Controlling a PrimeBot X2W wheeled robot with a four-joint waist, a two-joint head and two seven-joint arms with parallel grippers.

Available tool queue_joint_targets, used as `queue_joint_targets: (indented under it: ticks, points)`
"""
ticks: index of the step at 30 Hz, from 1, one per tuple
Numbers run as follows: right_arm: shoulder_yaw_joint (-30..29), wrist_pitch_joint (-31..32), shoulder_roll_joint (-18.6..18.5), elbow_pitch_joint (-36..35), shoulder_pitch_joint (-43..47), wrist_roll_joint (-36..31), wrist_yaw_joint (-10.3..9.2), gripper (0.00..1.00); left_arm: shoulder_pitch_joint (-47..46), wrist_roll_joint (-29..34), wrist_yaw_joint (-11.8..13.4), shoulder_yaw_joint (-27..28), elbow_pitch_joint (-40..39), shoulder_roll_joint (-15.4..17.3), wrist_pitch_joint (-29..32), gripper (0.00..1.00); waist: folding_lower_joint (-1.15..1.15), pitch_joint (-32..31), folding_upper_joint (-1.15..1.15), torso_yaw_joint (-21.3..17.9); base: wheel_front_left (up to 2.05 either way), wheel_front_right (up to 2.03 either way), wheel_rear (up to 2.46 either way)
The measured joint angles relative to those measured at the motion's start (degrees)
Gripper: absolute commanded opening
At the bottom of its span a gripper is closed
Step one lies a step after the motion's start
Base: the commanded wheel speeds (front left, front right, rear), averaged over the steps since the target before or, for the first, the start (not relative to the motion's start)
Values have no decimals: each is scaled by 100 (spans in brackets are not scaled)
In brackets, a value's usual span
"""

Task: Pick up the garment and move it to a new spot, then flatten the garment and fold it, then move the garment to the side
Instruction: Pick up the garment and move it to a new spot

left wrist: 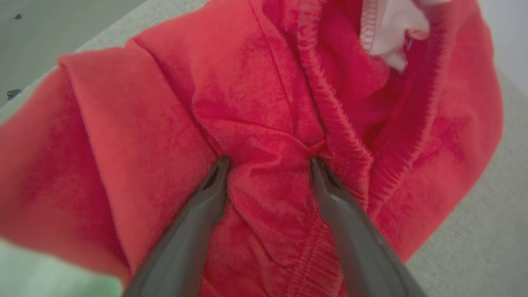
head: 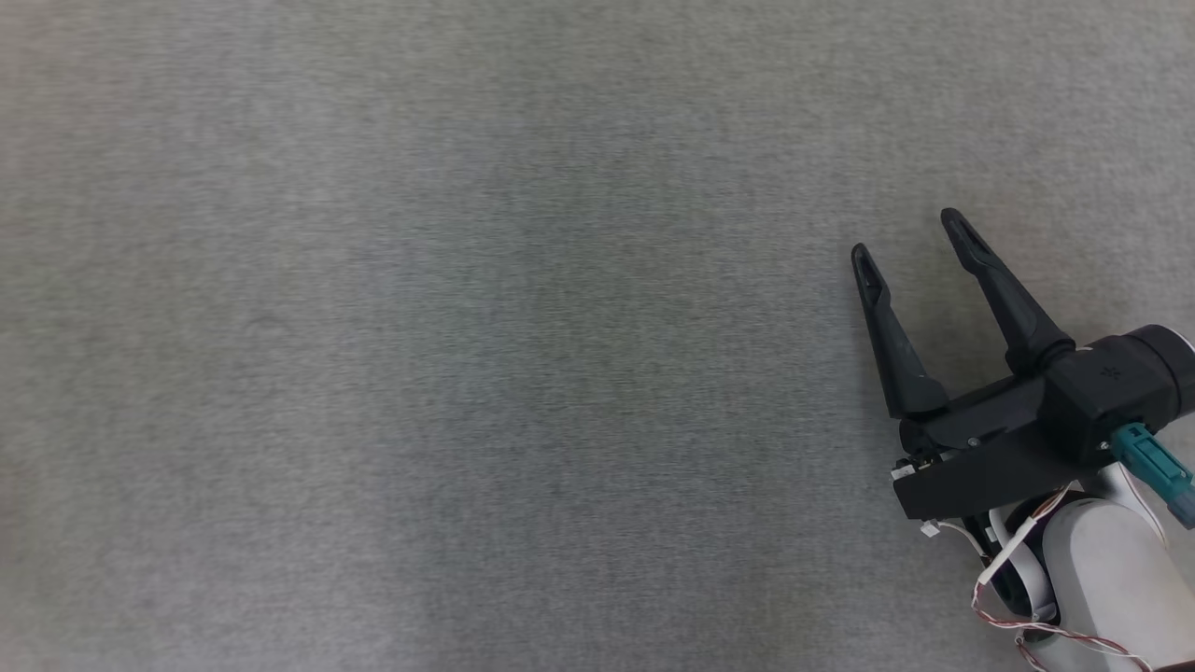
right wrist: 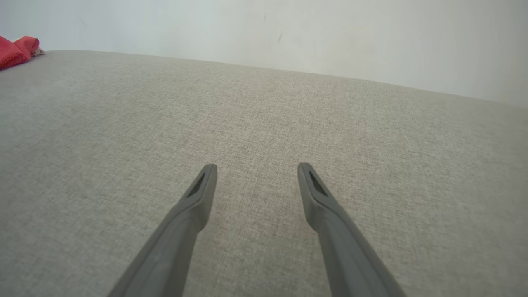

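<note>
Pick-up is in hand: the left gripper, spread wide, touches a fold of the red garment at the frame's centre and should next, I think, close on it; the right gripper, lower right, is spread and empty.

A grey woven fabric surface stretched flat under soft, even light, its far edge meeting a plain pale wall marked by faint scuffs.

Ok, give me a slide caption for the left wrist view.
Open left claw, tips against a bunched fold of the crumpled red garment on the grey surface.
</note>
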Motion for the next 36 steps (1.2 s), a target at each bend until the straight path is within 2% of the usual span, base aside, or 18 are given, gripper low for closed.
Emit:
queue_joint_targets:
  ticks: [4,5,6,7,12,17,21,24,28,36]
  points:
    - [-31,-1,5,-4,3,9,0,100,228,209,122,-107,-196,158,153,100,-1,101,-2,-200,0,0,0]
    - [-37,2,5,-3,5,10,0,100,270,215,133,-114,-236,177,203,45,-1,104,-2,-234,0,0,0]
    - [-43,1,8,1,8,10,0,100,288,194,134,-87,-275,176,230,9,-1,94,-2,-255,0,0,0]
    - [-44,2,15,1,9,11,0,100,331,163,140,-40,-333,156,189,0,-1,73,-2,-269,0,0,0]
    - [-38,-58,56,26,-1,45,0,100,556,189,65,-129,-670,45,4,0,0,-130,-1,-282,0,0,0]
    - [-57,-159,204,244,26,94,0,100,572,155,-352,-322,-854,105,-41,0,0,-458,-1,-256,0,0,0]
    - [-55,-283,324,504,176,186,0,100,332,126,-693,-483,-931,240,-69,0,-1,-818,-1,-246,0,0,0]
    - [-131,-358,366,680,364,213,0,100,83,120,-925,-726,-995,218,-43,0,-1,-1134,-1,-243,0,0,0]
    - [-156,-428,425,859,611,255,0,100,-221,58,-1066,-1082,-1277,-75,144,0,-1,-1602,-1,-246,0,0,0]
    - [-249,-434,532,889,881,290,0,100,-262,-352,-1190,-1860,-2269,-1209,679,0,-2,-2510,-2,-349,0,0,0]
